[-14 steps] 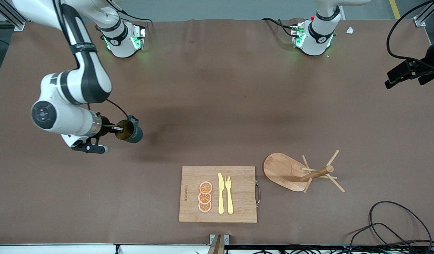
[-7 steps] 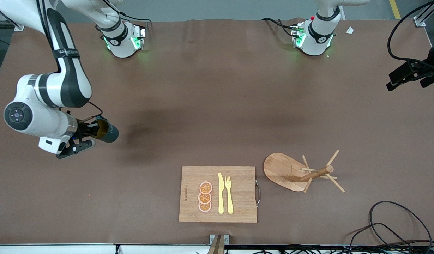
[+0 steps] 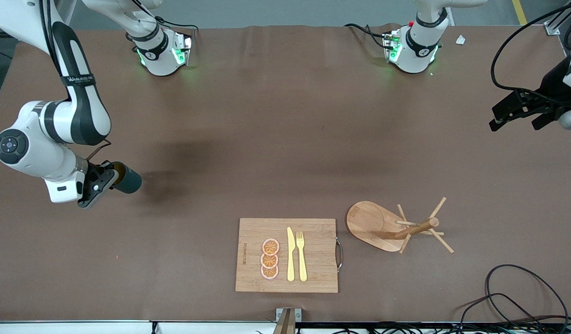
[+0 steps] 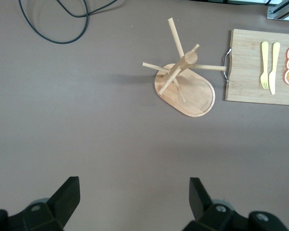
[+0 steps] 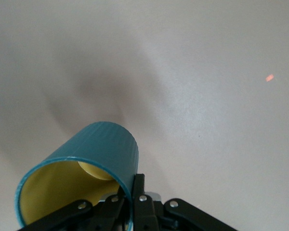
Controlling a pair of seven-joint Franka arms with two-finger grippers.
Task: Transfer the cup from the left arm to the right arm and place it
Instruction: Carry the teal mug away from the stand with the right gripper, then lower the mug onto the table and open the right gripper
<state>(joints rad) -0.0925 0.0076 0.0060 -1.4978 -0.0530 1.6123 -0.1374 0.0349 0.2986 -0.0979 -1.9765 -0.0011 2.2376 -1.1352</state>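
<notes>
The cup (image 3: pixel 126 179) is a dark teal ribbed mug with an amber-yellow inside, lying on its side in the air over the table toward the right arm's end. My right gripper (image 3: pixel 113 176) is shut on its rim. In the right wrist view the cup (image 5: pixel 98 154) fills the near field, with one finger inside the wall and one outside, and my right gripper (image 5: pixel 133 195) pinches that wall. My left gripper (image 3: pixel 515 113) hangs over the table's edge at the left arm's end. Seen from the left wrist, the left gripper (image 4: pixel 134 195) is open and holds nothing.
A wooden cutting board (image 3: pixel 313 269) with a yellow knife (image 3: pixel 290 255), a yellow fork (image 3: pixel 301 255) and orange slices (image 3: pixel 269 259) lies near the front camera. Beside it, toward the left arm's end, stands a wooden peg rack (image 3: pixel 397 225). A black cable (image 3: pixel 522 297) loops at the table's corner.
The right arm has swung the cup toward its own end of the table and turned the wrist. The left gripper has shifted slightly at its end of the table.
</notes>
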